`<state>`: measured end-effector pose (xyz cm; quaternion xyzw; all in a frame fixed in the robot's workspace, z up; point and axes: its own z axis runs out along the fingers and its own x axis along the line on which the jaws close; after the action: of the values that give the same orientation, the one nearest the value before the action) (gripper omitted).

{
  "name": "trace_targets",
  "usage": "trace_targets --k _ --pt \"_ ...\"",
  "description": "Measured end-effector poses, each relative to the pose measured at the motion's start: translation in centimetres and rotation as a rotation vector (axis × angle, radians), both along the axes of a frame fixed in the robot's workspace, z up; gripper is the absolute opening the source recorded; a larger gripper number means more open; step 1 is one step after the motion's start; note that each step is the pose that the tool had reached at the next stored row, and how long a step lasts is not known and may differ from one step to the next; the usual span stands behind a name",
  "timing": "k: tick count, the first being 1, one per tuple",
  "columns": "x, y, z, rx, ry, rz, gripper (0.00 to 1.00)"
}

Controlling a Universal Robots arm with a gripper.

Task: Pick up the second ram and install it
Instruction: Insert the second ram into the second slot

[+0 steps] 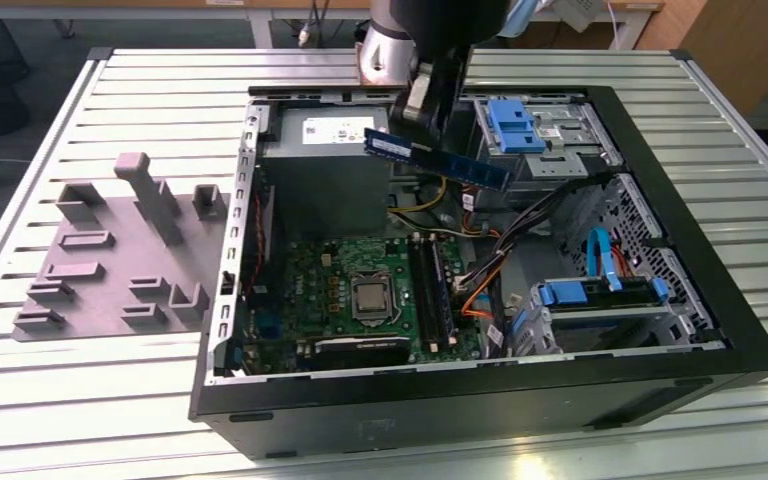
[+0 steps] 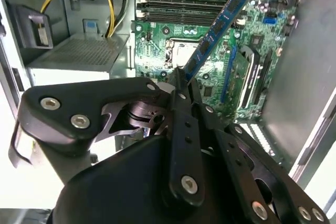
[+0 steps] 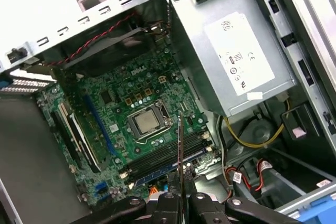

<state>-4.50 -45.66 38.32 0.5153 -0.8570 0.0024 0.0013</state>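
Ram (image 1: 458,165): held in the air inside the open case (image 1: 491,390), above the motherboard (image 1: 344,270) and well apart from it. It is tilted in the exterior view, with the end toward that view's right lower. In the second wrist view the ram (image 2: 223,24) runs out from the fingertips over the board. In the first wrist view it (image 3: 180,150) is seen edge-on, as a thin line crossing the slots (image 3: 168,162).

Gripper (image 1: 418,128): closed on the ram, fingers pinching its flat faces with no gap seen at the grip (image 2: 185,83).

Step in hand, as judged: the pick-up is done and the ram is being carried to the board; it is not yet seated.

Slots (image 1: 432,290): long black rails beside the processor socket. Which one is free cannot be told.

Requirement, as judged: the ram's long edge must be brought parallel to a free slot and level, centred between the end clips, then pressed straight down. The present tilt would need correcting first.

Tray (image 1: 104,270): outside the case, on the exterior view's left.
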Motion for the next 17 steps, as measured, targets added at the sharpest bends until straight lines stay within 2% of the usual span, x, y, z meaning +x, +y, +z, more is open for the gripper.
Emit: trace_targets --k 7,12,17 --pt "0.0 0.0 -0.04 -0.0017 0.0 -0.104 0.14" --pt "0.0 0.0 -0.07 -0.0065 -0.0002 -0.182 0.14" --pt "0.0 0.0 -0.08 -0.0093 -0.0003 -0.232 0.14"
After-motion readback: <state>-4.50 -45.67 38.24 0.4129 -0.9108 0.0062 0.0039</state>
